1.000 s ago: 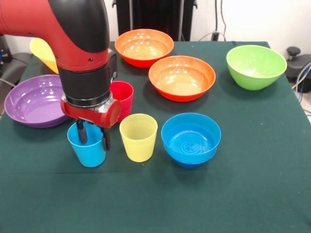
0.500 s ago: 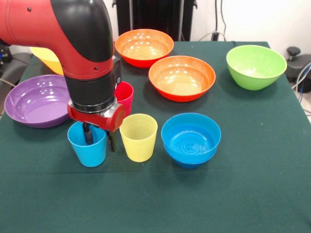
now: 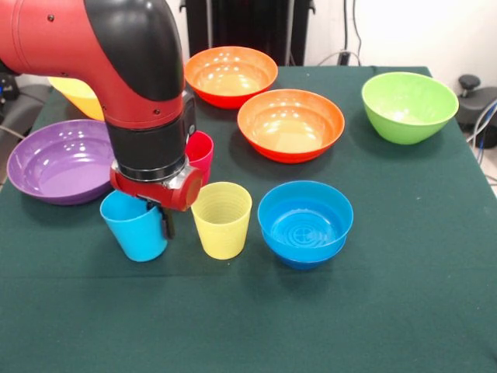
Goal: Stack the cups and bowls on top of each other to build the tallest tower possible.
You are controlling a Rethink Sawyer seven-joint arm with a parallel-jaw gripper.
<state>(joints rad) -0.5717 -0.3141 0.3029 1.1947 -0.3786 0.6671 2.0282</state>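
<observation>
The tool point(image 3: 155, 221) was clamped over the rim of the light blue cup point(image 3: 133, 228), which hung tilted beside the yellow cup point(image 3: 222, 219) on the counter point(image 3: 388, 311), so the pick-up step looked in hand. Next it would need carrying over the blue bowl point(image 3: 305, 223) or another cup and lowering squarely. The arm hid most of the red-pink cup point(image 3: 200, 151) and the inner finger.

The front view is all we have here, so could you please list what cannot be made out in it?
- Pincer: under the arm's red wrist; its grip on the tilted light blue plastic cup is unclear.
- Red-pink plastic cup: mostly behind the arm.
- Large yellow plastic bowl: mostly behind the arm.
</observation>
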